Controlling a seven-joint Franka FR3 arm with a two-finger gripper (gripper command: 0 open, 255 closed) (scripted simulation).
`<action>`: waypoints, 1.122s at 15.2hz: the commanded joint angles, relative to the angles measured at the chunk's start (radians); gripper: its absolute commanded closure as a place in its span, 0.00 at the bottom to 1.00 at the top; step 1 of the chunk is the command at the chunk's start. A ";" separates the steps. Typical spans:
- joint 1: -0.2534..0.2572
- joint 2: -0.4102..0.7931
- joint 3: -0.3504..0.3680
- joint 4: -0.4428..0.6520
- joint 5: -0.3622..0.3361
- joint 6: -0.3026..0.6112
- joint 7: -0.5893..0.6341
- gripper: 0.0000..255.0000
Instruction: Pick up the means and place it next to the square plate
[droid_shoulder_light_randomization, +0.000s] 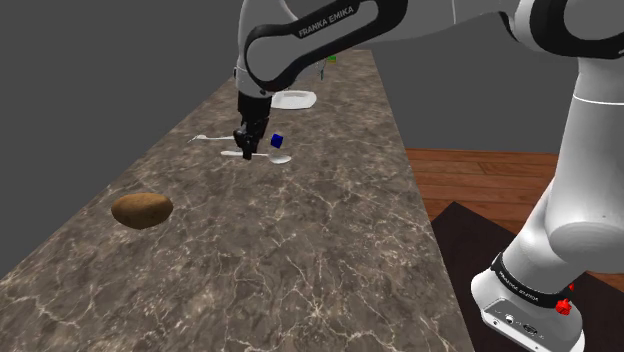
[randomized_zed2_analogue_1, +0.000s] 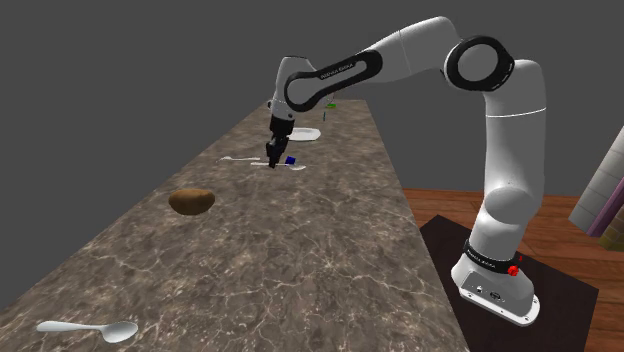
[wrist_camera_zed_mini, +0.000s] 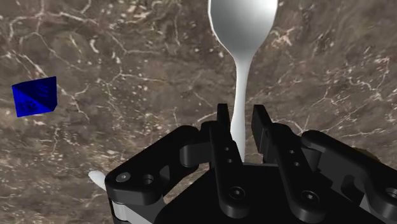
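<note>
A white spoon (wrist_camera_zed_mini: 243, 25) lies along the marbled counter, and my gripper (wrist_camera_zed_mini: 240, 114) is open around its thin handle, the bowl pointing away from the hand. The shoulder view has the gripper (droid_shoulder_light_randomization: 245, 150) pointing straight down at the counter's middle, the spoon (droid_shoulder_light_randomization: 272, 158) sticking out toward that view's right. A white square plate (droid_shoulder_light_randomization: 293, 99) sits farther back on the counter, beyond the gripper. From the second exterior view, gripper (randomized_zed2_analogue_1: 272, 160), spoon (randomized_zed2_analogue_1: 292, 168) and plate (randomized_zed2_analogue_1: 305, 133) stand the same way.
A small blue cube (droid_shoulder_light_randomization: 276, 141) stands just behind the spoon, also seen as cube (wrist_camera_zed_mini: 35, 97). Another white utensil (droid_shoulder_light_randomization: 205, 137) lies to the shoulder view's left of the gripper. A brown potato (droid_shoulder_light_randomization: 141, 210) sits nearer. A second spoon (randomized_zed2_analogue_1: 90, 329) lies at the counter's near end.
</note>
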 joint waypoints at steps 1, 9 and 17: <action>-0.029 0.015 -0.012 0.022 0.009 -0.013 -0.047 1.00; -0.127 0.117 -0.056 0.181 0.025 -0.095 -0.200 1.00; -0.208 0.290 -0.094 0.460 0.023 -0.225 -0.324 1.00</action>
